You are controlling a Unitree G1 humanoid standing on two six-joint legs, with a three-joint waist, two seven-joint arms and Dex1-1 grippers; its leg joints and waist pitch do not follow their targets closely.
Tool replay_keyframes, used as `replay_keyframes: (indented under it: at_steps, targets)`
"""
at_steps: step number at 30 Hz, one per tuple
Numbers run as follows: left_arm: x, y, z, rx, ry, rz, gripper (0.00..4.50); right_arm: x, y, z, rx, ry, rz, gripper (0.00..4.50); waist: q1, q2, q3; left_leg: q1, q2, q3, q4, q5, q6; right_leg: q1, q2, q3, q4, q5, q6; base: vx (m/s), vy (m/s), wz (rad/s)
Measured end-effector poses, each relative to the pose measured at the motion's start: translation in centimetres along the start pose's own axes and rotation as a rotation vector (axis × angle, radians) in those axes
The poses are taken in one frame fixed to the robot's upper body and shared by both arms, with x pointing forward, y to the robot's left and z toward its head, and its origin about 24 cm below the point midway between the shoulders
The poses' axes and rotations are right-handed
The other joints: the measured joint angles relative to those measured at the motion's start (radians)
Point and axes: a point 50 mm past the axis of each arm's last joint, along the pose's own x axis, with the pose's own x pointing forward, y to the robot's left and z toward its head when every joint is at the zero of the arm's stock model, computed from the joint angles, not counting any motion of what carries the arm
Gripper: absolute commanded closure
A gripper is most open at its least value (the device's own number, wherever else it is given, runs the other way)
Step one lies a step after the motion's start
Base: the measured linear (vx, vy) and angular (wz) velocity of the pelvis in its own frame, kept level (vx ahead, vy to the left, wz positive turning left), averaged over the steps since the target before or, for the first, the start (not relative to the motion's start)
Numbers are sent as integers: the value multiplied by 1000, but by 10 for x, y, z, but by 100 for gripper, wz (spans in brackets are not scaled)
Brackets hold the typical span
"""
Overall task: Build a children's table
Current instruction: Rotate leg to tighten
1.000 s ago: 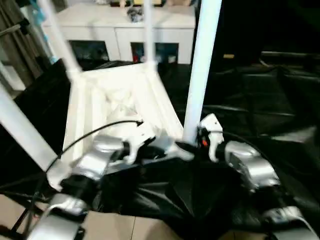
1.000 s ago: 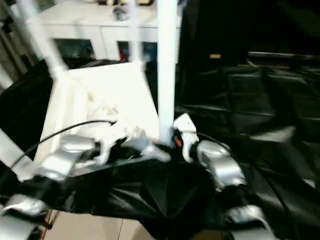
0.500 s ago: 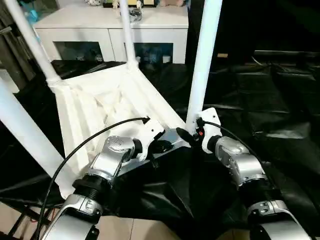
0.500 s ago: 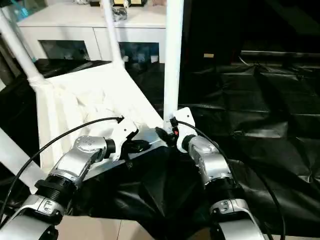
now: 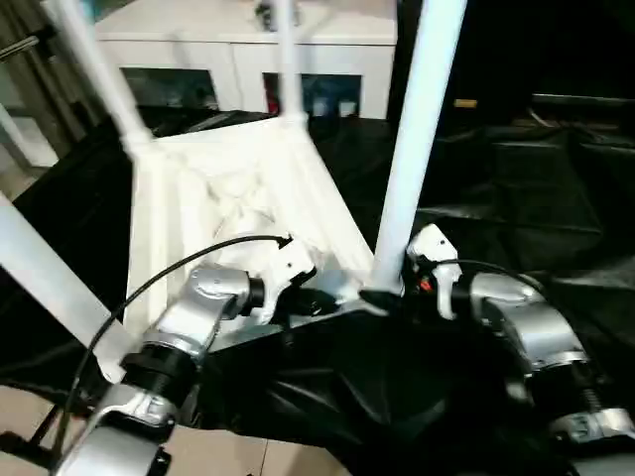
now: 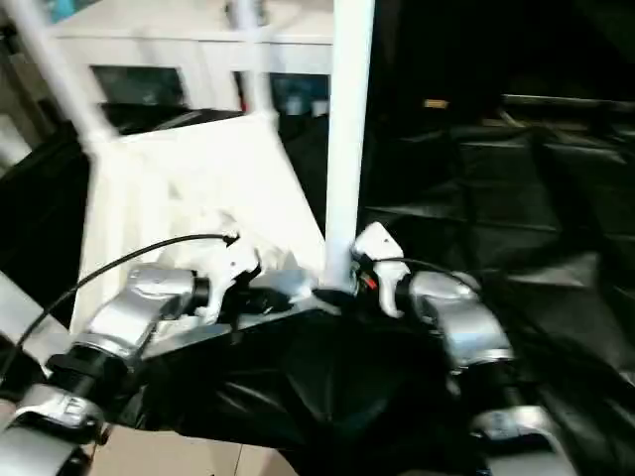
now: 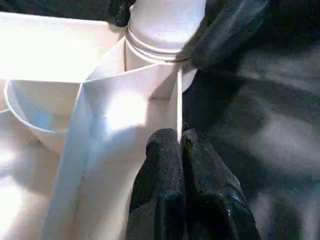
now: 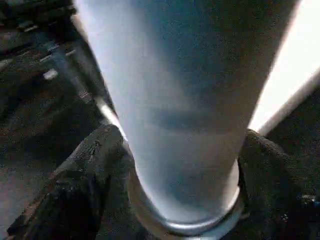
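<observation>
Since a second ago, our right gripper [image 8: 180, 165] has spread its fingers [image 8: 75, 175] wider around the base of the near leg [image 5: 417, 149], one on each side. Our right forearm [image 5: 526, 327] has swung outward to the right (the wrist turned with it). Our left forearm [image 5: 193, 317] has shifted slightly, its wrist turned too.

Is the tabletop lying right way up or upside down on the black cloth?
Upside down: the tabletop shows its ribbed underside, and the legs rise from its corner sockets.
</observation>
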Motion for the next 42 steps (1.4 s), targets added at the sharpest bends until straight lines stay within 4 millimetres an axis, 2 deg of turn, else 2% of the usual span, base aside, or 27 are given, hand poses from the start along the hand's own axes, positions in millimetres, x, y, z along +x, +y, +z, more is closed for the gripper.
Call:
replay_keyframes:
  at_steps: [4,6,9,16,22,25,28,31,36,37,42]
  targets:
    - [-7,-3,-5,-3,23,-72,450,1,8,0,-7,25,99,86,6,-1,0,2,0,0,1,0,-1,2,0,1,1,0,0,0,0,0]
    - [-9,-5,-4,5,31,-98,450,3,12,0,-7,29,134,115,8,0,0,2,0,1,1,-1,-2,2,0,1,1,0,0,0,0,0]
    - [-9,-5,-5,2,30,-109,450,2,12,0,0,36,142,125,9,0,0,2,0,1,1,0,-1,2,0,1,1,0,0,0,0,0]
    - [-9,-6,-5,8,26,-111,450,2,12,0,7,42,142,182,11,-1,0,2,0,1,1,0,0,2,0,1,1,0,0,0,0,0]
    - [-8,-5,-7,-2,12,-75,450,4,11,-3,22,21,100,189,11,-2,-1,3,0,1,4,0,-1,3,-1,2,5,0,0,0,0,0]
    - [-1,0,-7,-31,-11,46,450,16,2,-5,67,-49,-69,190,1,-4,-1,6,0,1,9,-2,-7,4,-1,3,11,0,0,0,0,0]
    - [9,6,-2,-52,-23,148,450,30,-8,-2,127,-110,-261,193,-21,-3,-1,7,0,1,13,-2,-7,3,-2,4,13,-3,6,0,0,0]
    - [22,8,3,-88,-47,226,450,36,-16,0,175,-139,-422,195,-34,-4,0,7,0,0,14,-2,-7,3,-2,4,13,-3,6,0,0,0]
    - [32,8,8,-116,-67,281,450,47,-19,5,179,-160,-546,197,-50,-3,-1,5,0,0,13,-2,-7,3,-2,4,14,-3,6,0,0,0]
    - [33,8,9,-115,-68,289,450,48,-19,5,177,-163,-552,141,-52,-3,-1,4,0,0,13,-2,-7,3,-2,4,14,-3,6,0,0,0]
    - [33,7,11,-107,-74,284,450,48,-18,7,167,-174,-524,99,-58,-4,-2,3,0,0,9,-3,-8,2,-2,3,13,0,1,0,0,0]
